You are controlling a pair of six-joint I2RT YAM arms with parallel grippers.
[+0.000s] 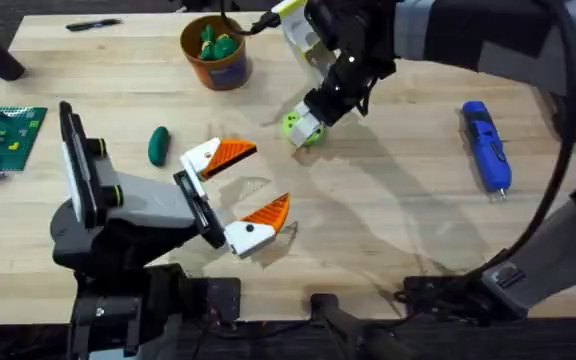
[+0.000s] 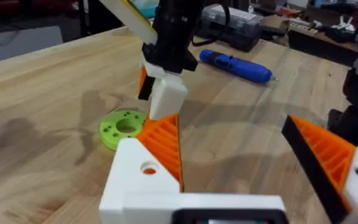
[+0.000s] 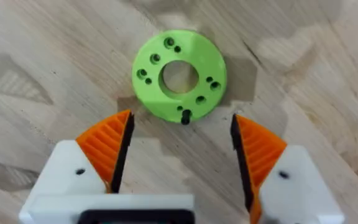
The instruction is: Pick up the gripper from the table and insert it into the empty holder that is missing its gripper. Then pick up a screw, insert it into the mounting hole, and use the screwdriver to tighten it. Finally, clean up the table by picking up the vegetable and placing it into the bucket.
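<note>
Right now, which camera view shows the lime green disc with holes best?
The right wrist view: the green disc lies flat, whole, its holes distinct, just beyond the open right gripper. The left wrist view shows it obliquely, partly behind an orange pad. Overhead, the right arm covers most of it.

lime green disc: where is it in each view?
Overhead: green disc at upper middle of the table, partly covered by the right gripper over it.
Left wrist: left of centre, below the right arm, beyond the left gripper.
Right wrist: upper centre, just beyond the open orange fingers.
Shared landmark: the right gripper itself.
</note>
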